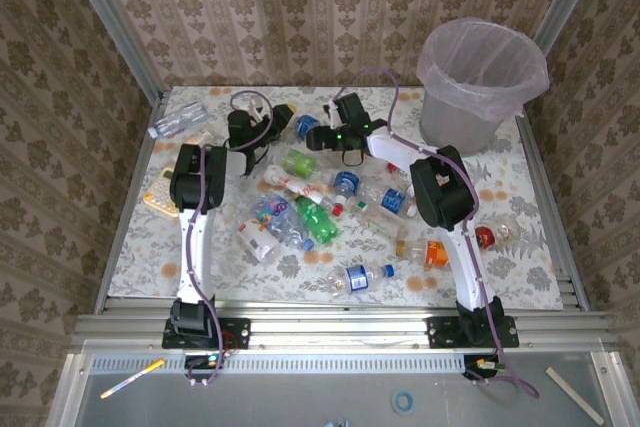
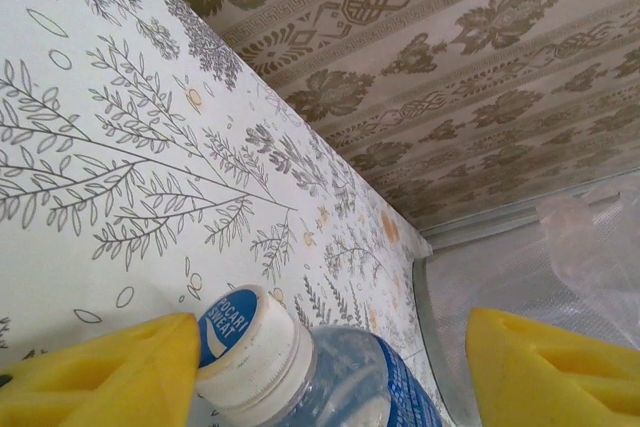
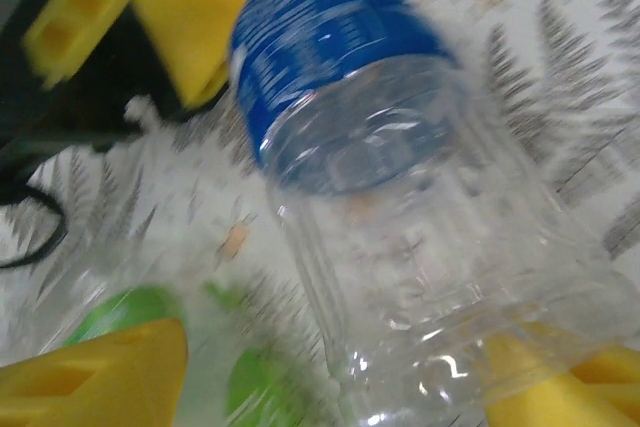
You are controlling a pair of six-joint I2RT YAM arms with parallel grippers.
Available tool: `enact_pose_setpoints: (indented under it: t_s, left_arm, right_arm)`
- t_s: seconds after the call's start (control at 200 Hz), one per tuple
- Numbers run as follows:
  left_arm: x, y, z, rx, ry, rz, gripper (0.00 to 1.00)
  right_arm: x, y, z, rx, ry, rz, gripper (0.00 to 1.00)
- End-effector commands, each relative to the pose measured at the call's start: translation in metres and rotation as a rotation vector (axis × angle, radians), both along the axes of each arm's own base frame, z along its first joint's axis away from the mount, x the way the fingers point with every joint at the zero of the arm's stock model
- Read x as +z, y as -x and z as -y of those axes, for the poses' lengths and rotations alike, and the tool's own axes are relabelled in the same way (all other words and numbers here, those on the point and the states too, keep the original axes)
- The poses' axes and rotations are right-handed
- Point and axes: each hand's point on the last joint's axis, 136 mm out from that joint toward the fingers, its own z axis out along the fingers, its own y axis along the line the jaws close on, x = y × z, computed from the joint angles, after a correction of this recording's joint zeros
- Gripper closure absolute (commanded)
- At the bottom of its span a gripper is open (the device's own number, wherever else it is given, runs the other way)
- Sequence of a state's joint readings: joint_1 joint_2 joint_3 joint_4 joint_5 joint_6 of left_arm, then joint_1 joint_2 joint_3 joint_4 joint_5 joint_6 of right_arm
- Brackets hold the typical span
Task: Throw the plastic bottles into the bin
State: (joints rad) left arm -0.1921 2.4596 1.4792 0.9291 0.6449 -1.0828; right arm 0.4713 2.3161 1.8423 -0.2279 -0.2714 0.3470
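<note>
From top cam I count 1 bin (image 1: 478, 107) at the far R corner and approx 13 plastic bottles (image 1: 345, 185) loose on the table (image 1: 520, 277), none touching the bin. The pile overlaps, so the count's rough. Of those, 2 green bottles (image 1: 315, 219), 1 orange bottle (image 1: 428, 253). Also 1 yellow calculator (image 1: 160, 193) at the L edge. 1 blue-label bottle (image 1: 305, 125) lies btwn both grippers. L gripper (image 2: 330, 347): jaws spread, bottle's white cap (image 2: 250, 342) against 1 finger (image 2: 110, 377), other finger clear. R gripper (image 3: 335, 372): pic blurred, jaws spread either side of that bottle's base, gap on 1 side, not pinching.
</note>
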Motion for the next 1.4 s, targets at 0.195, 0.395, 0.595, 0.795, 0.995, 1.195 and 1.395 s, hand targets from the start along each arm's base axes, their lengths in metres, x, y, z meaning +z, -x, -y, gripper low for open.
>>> enact_pose_setpoints:
  t_s: [0.195, 0.395, 0.595, 0.795, 0.995, 1.195, 1.395]
  left_arm:
    - [0.017, 0.006, 0.028, -0.162, -0.027, 0.039, 0.3]
    - [0.02, -0.002, 0.036, -0.184, -0.023, 0.052, 0.29]
    - [0.018, -0.005, 0.051, -0.217, -0.023, 0.055, 0.29]
    - [0.018, -0.01, 0.06, -0.218, -0.021, 0.055, 0.28]
    - [0.023, -0.007, 0.073, -0.223, -0.014, 0.06, 0.28]
    - [0.023, -0.004, 0.084, -0.227, -0.002, 0.059, 0.28]
    - [0.028, 0.001, 0.096, -0.246, 0.004, 0.062, 0.28]
  right_arm:
    - [0.041, 0.028, 0.029, 0.047, 0.248, 0.001, 0.15]
    - [0.042, 0.024, 0.045, 0.039, 0.376, -0.018, 0.13]
    - [0.04, 0.008, 0.066, 0.025, 0.506, 0.016, 0.08]
    - [0.012, -0.018, 0.073, 0.09, 0.489, -0.01, 0.07]
    - [-0.004, -0.018, 0.056, 0.166, 0.429, -0.03, 0.07]
    - [-0.029, -0.009, 0.052, 0.169, 0.399, -0.103, 0.11]
    - [-0.042, -0.001, 0.041, 0.19, 0.368, -0.131, 0.11]
